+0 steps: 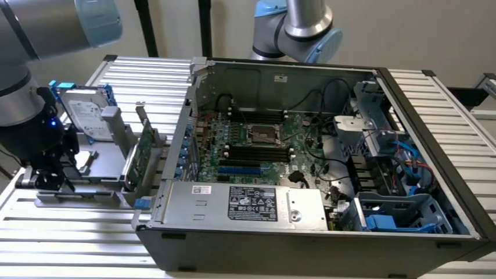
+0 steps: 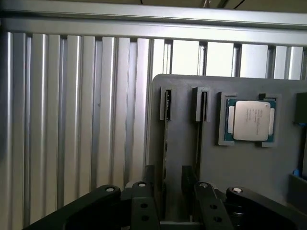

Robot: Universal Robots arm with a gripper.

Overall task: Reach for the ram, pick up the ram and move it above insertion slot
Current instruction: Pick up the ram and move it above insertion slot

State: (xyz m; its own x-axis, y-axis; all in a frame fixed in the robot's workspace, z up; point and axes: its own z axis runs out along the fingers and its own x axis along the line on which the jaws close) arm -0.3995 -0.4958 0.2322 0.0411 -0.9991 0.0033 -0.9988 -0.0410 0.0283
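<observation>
Black fingers point(image 2: 149, 178) of the gripper point(image 2: 169, 175) stand apart on either side of the ram point(image 2: 165, 143), gripping nothing. It sits on edge in the gray holder point(image 2: 240, 182), beside a second stick point(image 2: 199, 143).

Print on the power supply point(image 1: 252, 204) and processor point(image 2: 251, 120) is unreadable.

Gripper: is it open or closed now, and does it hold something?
Gripper: open, jaws either side of the long thin ram stick standing in the grey plastic holder, not clamped.
</observation>
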